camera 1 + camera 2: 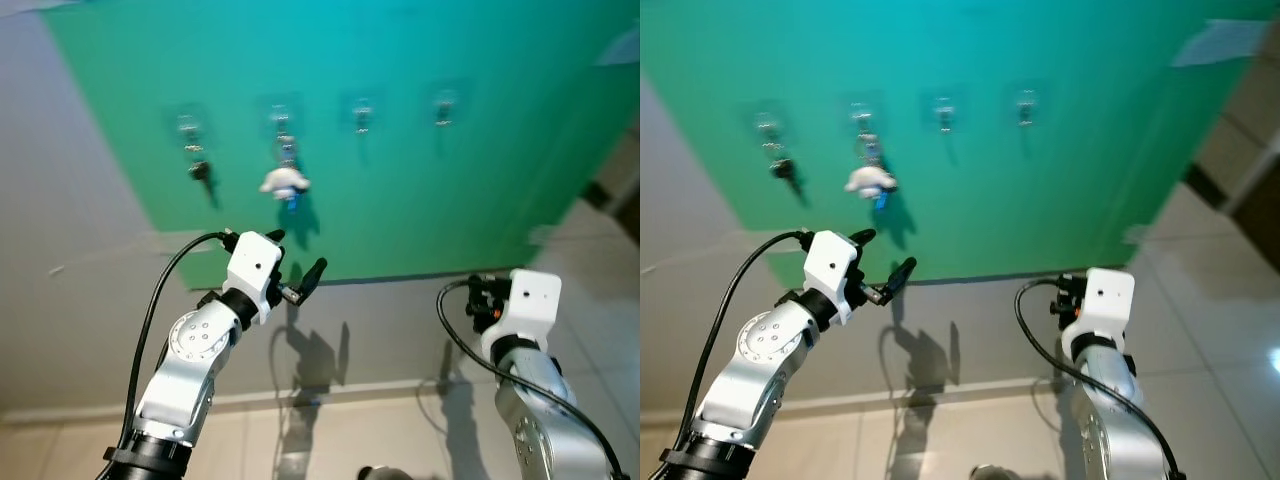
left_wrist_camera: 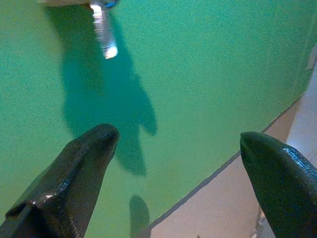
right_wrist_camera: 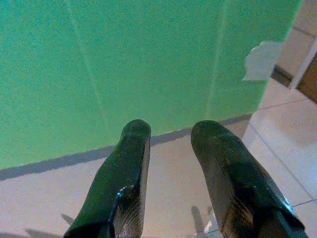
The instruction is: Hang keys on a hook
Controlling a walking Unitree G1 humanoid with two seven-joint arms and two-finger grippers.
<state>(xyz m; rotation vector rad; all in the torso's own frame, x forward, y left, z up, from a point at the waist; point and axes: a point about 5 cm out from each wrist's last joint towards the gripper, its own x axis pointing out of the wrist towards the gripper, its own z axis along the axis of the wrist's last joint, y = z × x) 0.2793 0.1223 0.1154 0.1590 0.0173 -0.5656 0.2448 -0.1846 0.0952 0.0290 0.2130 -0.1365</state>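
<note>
**Keys on the hook, left gripper just below**

The keys with the white charm (image 1: 285, 182) hang from the second hook (image 1: 283, 124) on the green board (image 1: 420, 200) — long axis vertical, straight above the left gripper (image 1: 295, 265), whose fingers are spread and empty. The right gripper (image 3: 171, 163) sits lower and well apart, fingers slightly parted, holding nothing — the left arm is nearer.

L arm raised, elbow bent, left gripper (image 1: 298, 262) w/ fingers spread wide, empty. R arm bent low on the right, right gripper (image 3: 171, 131) fingers slightly parted, empty.
</note>
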